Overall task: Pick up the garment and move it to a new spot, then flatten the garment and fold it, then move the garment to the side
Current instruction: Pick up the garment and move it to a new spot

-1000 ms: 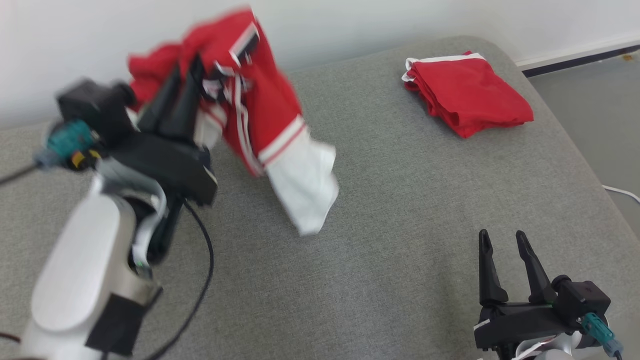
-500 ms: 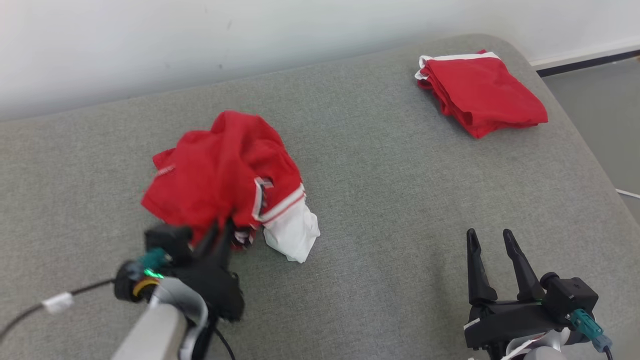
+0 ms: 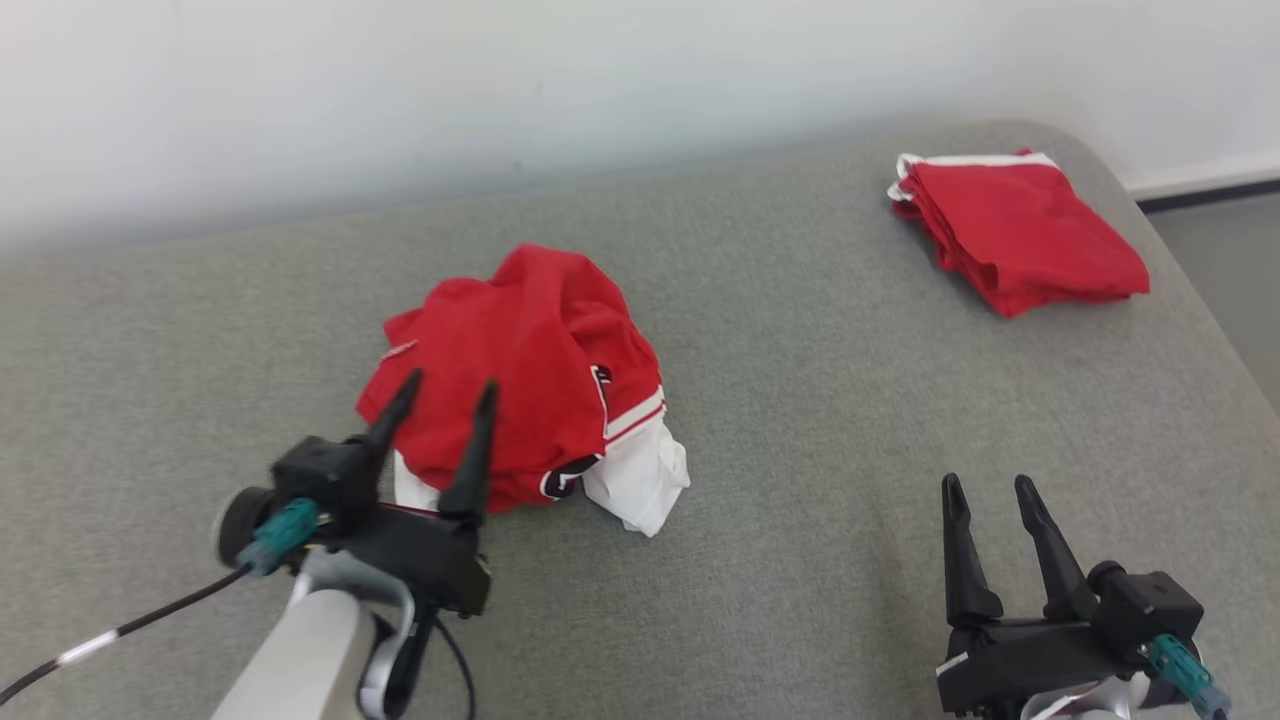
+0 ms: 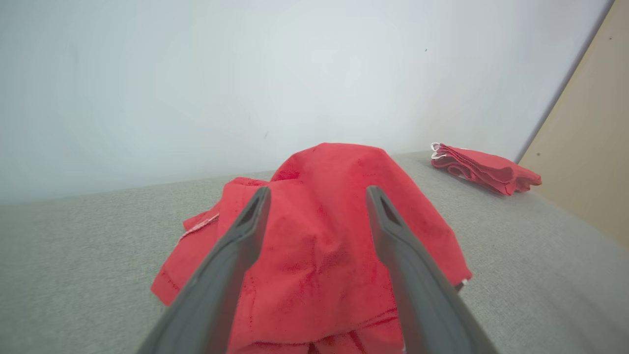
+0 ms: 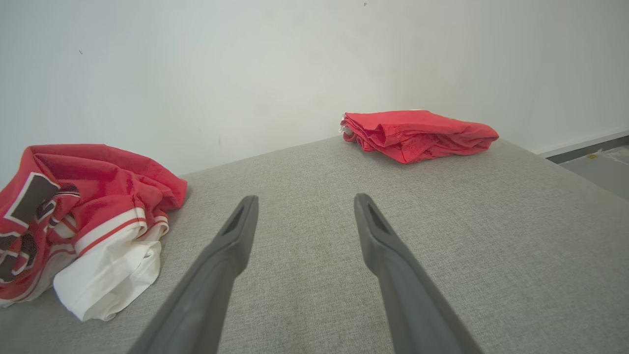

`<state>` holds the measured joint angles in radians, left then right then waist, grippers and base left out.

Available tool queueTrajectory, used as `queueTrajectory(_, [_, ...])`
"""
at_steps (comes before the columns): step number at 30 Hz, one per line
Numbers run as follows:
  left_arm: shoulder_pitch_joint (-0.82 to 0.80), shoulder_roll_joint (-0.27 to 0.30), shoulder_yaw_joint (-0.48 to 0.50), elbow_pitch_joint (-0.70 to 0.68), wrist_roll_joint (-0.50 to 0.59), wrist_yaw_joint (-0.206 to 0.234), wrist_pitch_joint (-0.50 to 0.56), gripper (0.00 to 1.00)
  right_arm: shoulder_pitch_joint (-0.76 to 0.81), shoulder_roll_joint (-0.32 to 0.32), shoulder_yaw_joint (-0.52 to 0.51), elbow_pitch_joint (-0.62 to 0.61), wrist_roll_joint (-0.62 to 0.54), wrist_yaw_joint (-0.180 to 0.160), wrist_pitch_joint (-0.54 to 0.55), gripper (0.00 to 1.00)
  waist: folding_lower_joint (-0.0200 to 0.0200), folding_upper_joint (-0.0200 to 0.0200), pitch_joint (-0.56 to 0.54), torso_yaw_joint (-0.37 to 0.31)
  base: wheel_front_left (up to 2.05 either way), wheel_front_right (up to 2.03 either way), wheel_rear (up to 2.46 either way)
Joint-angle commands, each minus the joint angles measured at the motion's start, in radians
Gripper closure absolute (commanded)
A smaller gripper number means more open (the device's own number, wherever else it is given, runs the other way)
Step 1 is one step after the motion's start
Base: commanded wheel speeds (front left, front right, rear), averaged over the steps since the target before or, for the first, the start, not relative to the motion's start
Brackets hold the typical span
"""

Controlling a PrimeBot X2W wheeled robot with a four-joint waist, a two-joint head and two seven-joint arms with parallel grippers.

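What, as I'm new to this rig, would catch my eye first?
A crumpled red and white garment is heaped midway across the grey cushion, the open left gripper at its near edge. A folded red garment sits at the far right corner, the open right gripper at the near right.

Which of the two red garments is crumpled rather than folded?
The red-and-white garment heaped in front of the left tool: bunched, white panel spilling out. The other red garment at the far right corner lies neatly folded.
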<state>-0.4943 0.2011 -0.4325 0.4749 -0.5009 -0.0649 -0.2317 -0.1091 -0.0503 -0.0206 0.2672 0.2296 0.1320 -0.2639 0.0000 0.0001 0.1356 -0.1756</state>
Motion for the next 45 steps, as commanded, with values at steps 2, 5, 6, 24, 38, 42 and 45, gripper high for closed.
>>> queueTrajectory(2, [0.042, 0.02, 0.027, -0.036, -0.006, 0.021, -0.015, 0.0, 0.019, 0.0, -0.001, -0.001, -0.008, -0.002, 0.0, 0.0, 0.0, -0.0001, -0.049, 0.042, 0.0, 0.0, 0.0])
queueTrajectory(5, [0.089, 0.049, 0.069, -0.073, -0.019, 0.04, -0.026, 0.0, 0.027, 0.001, 0.005, -0.001, -0.014, -0.002, 0.0, 0.0, 0.0, -0.0001, -0.071, 0.059, 0.0, 0.0, 0.0])
queueTrajectory(6, [0.11, 0.056, 0.084, -0.085, -0.024, 0.044, -0.028, 0.0, 0.03, 0.001, 0.007, 0.0, -0.015, -0.002, 0.0, 0.0, 0.0, -0.0001, -0.078, 0.062, 0.0, 0.0, 0.0])
queueTrajectory(24, [0.482, -0.002, 0.38, -0.37, 0.158, 0.04, -0.034, 0.0, 0.071, 0.0, 0.0, -0.006, -0.022, -0.002, 0.0, 0.0, 0.0, -0.0001, -0.12, 0.126, 0.0, 0.0, 0.0])
queueTrajectory(38, [0.58, -0.126, 0.536, -0.382, 0.317, -0.052, -0.034, 0.0, 0.094, 0.0, -0.001, -0.008, -0.024, -0.002, 0.0, 0.0, 0.0, -0.0001, -0.129, 0.145, 0.0, 0.0, 0.0])
queueTrajectory(42, [0.583, -0.13, 0.534, -0.368, 0.343, -0.061, -0.034, 0.0, 0.103, 0.0, 0.009, -0.009, -0.021, -0.002, 0.0, 0.0, 0.0, -0.0001, -0.132, 0.144, 0.0, 0.0, 0.0])
queueTrajectory(45, [0.583, -0.132, 0.53, -0.359, 0.346, -0.066, -0.034, 0.0, 0.105, 0.0, 0.011, -0.008, -0.02, -0.002, 0.0, 0.0, 0.0, -0.0001, -0.133, 0.144, 0.0, 0.0, 0.0])
